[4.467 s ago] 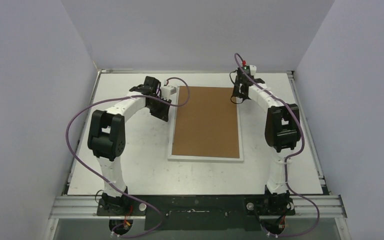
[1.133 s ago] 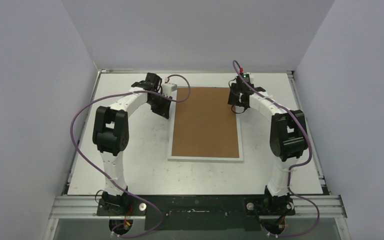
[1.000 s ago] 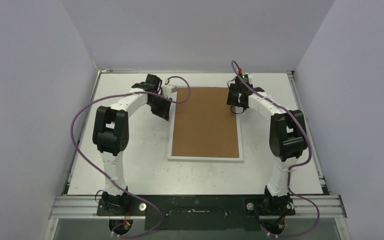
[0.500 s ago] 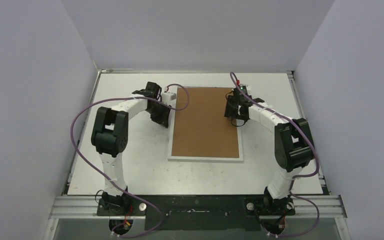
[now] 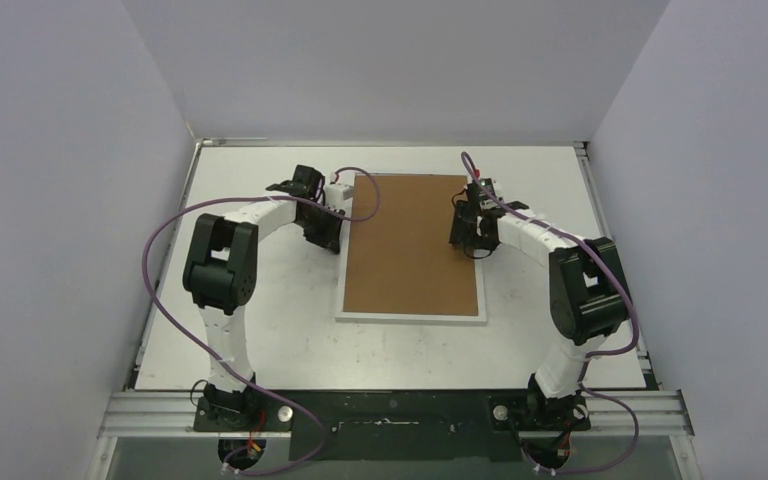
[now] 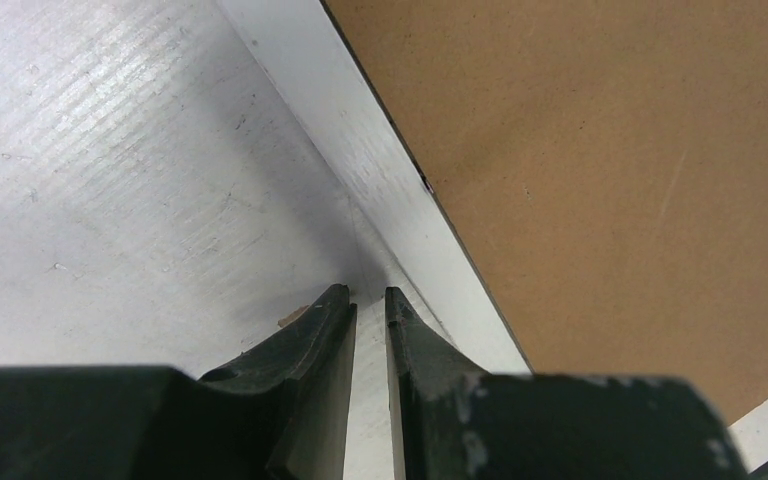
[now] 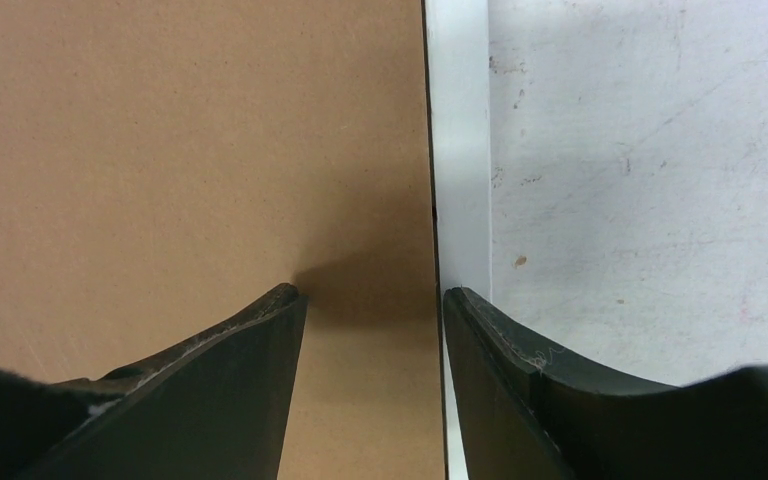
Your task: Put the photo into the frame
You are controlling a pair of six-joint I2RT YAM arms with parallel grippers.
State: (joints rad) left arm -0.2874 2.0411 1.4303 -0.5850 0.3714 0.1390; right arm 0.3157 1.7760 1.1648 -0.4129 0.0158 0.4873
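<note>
The white frame (image 5: pixel 410 317) lies face down in the middle of the table, with a brown backing board (image 5: pixel 415 245) filling its back. The photo is hidden. My left gripper (image 5: pixel 332 236) is low at the frame's left rim (image 6: pixel 360 150); its jaws (image 6: pixel 368 293) stand a narrow slit apart with only table between them, the tips right at the rim's outer edge. My right gripper (image 5: pixel 472 243) hangs open over the frame's right side. One fingertip (image 7: pixel 285 300) is over the backing board (image 7: pixel 190 150), the other (image 7: pixel 465 300) at the white rim (image 7: pixel 457 150). Nothing is held.
The white tabletop (image 5: pixel 260 330) is scuffed, with a metal rail (image 5: pixel 400 410) at its near edge and grey walls on three sides. Purple cables (image 5: pixel 155 270) loop off both arms.
My right gripper has slid towards the near side along the frame's right edge. The left gripper has shifted slightly the same way along the left edge. The right gripper has opened a little wider; the left gripper's opening hasn't changed.
</note>
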